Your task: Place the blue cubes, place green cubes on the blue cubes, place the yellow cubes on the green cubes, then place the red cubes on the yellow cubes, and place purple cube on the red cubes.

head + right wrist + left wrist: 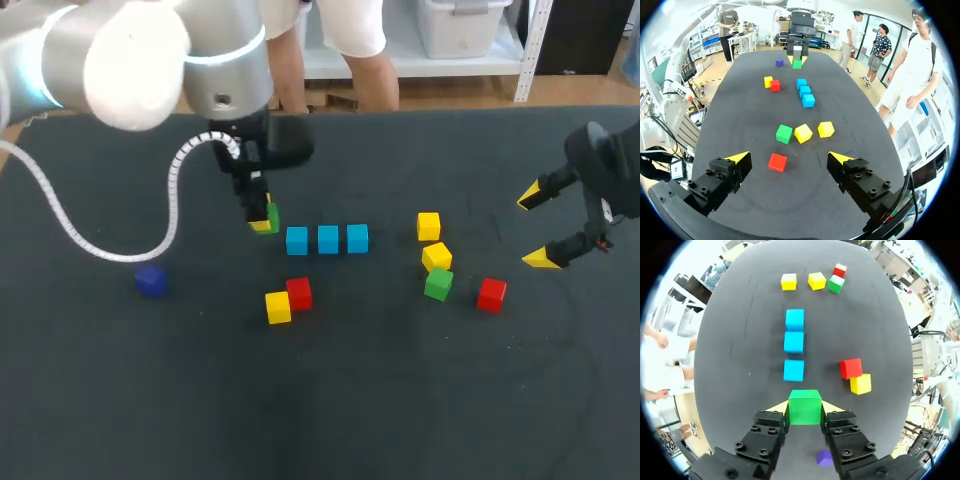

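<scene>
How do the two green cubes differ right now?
The held green cube is clamped in the left gripper, at the end of the blue cube row; the loose green cube sits free beside a yellow cube. The held one squares with the row; the loose one is turned askew. Both match in colour and size.

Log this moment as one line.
left gripper: shut on green cube | blue cubes: three in row, uncovered | right gripper: open, empty

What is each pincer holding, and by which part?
The left pincer holds a green cube by two opposite side faces. The right pincer is open and holds nothing.
</scene>
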Action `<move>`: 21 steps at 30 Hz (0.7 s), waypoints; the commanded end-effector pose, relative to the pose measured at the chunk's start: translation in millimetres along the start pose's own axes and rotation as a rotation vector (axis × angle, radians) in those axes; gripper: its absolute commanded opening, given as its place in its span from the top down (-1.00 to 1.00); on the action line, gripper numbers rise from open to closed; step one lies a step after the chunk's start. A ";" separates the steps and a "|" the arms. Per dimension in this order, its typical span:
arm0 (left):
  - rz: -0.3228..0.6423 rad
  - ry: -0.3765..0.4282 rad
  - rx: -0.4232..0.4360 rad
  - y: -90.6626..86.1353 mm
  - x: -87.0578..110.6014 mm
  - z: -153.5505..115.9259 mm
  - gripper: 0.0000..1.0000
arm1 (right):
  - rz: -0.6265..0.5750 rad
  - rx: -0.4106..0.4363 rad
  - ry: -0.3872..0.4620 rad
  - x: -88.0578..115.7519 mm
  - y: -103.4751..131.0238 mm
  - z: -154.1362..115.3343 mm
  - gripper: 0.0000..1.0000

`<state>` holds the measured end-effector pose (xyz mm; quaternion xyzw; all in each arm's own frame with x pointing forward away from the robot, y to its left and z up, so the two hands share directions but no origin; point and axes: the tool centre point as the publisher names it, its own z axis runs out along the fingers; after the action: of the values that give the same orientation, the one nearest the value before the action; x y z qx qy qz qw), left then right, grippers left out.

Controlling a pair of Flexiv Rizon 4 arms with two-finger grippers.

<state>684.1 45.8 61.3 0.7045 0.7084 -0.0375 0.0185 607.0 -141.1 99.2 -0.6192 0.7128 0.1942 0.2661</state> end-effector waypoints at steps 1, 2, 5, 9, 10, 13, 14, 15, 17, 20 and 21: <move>0.015 0.007 0.015 6.5 -12.8 3.5 1.00 | -0.001 -0.001 -0.003 0.3 -0.8 0.9 -1.00; 0.022 0.001 0.018 6.5 -15.4 4.6 1.00 | -0.001 -0.001 -0.003 0.3 -0.8 0.9 -1.00; 0.044 0.003 0.023 6.9 -23.8 8.7 1.00 | -0.001 -0.001 -0.003 0.3 -0.8 0.9 -1.00; 0.067 -0.004 0.033 8.8 -33.6 12.9 1.00 | -0.001 -0.001 -0.003 0.3 -0.8 0.9 -1.00; 0.074 -0.004 0.035 9.1 -36.1 13.7 1.00 | -0.001 -0.001 -0.003 0.3 -0.8 0.9 -1.00; 0.083 -0.007 0.035 9.9 -41.1 15.7 1.00 | -0.001 -0.001 -0.003 0.3 -0.8 0.9 -1.00; 0.086 -0.006 0.036 10.2 -42.8 16.5 1.00 | -0.001 -0.001 -0.003 0.3 -0.8 0.9 -1.00; 0.088 -0.007 0.037 10.5 -44.1 17.0 1.00 | -0.001 -0.001 -0.003 0.3 -0.8 0.9 -1.00; 0.092 -0.008 0.039 10.3 -47.3 18.8 1.00 | -0.001 -0.001 -0.003 0.3 -0.8 0.9 -1.00; 0.097 -0.009 0.042 10.4 -50.7 22.1 1.00 | -0.001 -0.001 -0.003 0.3 -0.8 0.9 -1.00; 0.098 -0.009 0.044 10.6 -51.5 23.2 1.00 | -0.001 -0.001 -0.003 0.3 -0.8 0.9 -1.00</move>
<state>689.1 -3.5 44.7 0.7371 0.6735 -0.0538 0.0141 607.0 -141.1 99.2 -0.6192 0.7128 0.1942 0.2661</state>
